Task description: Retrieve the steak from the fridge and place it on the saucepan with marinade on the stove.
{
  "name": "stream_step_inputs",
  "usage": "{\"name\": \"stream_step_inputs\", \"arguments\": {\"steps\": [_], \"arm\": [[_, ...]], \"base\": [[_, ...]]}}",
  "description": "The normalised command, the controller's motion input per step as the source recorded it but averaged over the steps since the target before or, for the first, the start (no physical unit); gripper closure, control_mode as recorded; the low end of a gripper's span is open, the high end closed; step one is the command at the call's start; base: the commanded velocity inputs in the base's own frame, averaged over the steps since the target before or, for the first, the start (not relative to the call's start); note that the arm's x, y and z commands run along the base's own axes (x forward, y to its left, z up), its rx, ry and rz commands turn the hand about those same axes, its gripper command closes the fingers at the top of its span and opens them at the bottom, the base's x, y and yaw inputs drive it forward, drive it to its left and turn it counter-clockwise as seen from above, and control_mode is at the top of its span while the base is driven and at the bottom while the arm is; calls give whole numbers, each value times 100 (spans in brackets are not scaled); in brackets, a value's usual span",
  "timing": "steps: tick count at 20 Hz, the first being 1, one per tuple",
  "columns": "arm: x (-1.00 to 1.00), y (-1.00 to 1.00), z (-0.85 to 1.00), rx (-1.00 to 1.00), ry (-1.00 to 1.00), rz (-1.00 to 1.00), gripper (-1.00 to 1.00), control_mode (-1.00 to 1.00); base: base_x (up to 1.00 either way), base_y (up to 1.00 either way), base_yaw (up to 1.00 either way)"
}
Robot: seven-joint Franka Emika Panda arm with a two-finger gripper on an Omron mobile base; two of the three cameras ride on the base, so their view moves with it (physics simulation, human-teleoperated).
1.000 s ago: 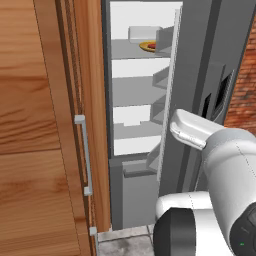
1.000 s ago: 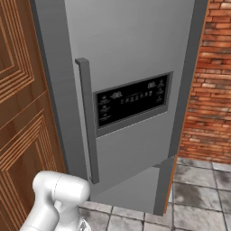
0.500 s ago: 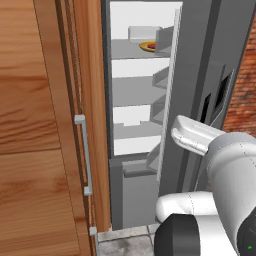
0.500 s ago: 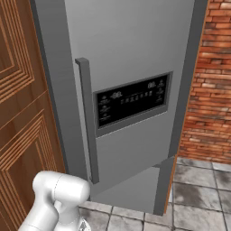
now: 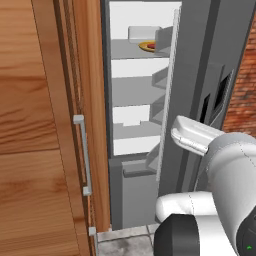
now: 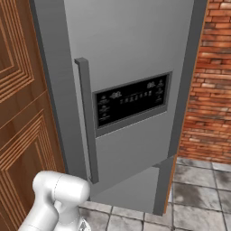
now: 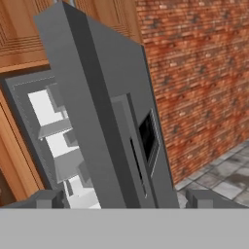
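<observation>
The grey steel fridge (image 5: 195, 75) stands with its door partly open, and the white inside with glass shelves (image 5: 132, 90) shows through the gap. On the top shelf lies a flat yellowish item with a red patch (image 5: 146, 46), half hidden by the door bins; I cannot tell whether the red is the steak. In the hand view my gripper (image 7: 126, 202) is open, its fingertips (image 7: 48, 199) wide apart, facing the door's edge (image 7: 97, 97) from a distance. The door's front carries a long handle (image 6: 88, 122) and a black dispenser panel (image 6: 133, 101). The saucepan, marinade and stove are out of view.
A tall wooden cabinet (image 5: 40, 125) with a metal handle (image 5: 82, 155) flanks the fridge on the left. A red brick wall (image 6: 212, 90) stands to the right, above a grey tiled floor (image 6: 198, 198). A white box (image 5: 142, 34) sits on the top shelf.
The arm's white link has dropped slightly in the left base view. The fridge door has not moved.
</observation>
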Motion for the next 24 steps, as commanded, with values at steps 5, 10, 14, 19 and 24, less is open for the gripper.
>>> {"name": "stream_step_inputs", "arguments": {"steps": [5,10,14,19,24], "arm": [[0,0,0,0,0,0,-100,100],[0,0,0,0,0,0,-100,100],[0,0,0,0,0,0,-100,100],[0,0,0,0,0,0,-100,100],[9,0,0,0,0,-1,-100,-100]], "base": [[-29,-11,1],[-35,0,0],[-4,0,0],[0,0,0],[0,0,0]]}}
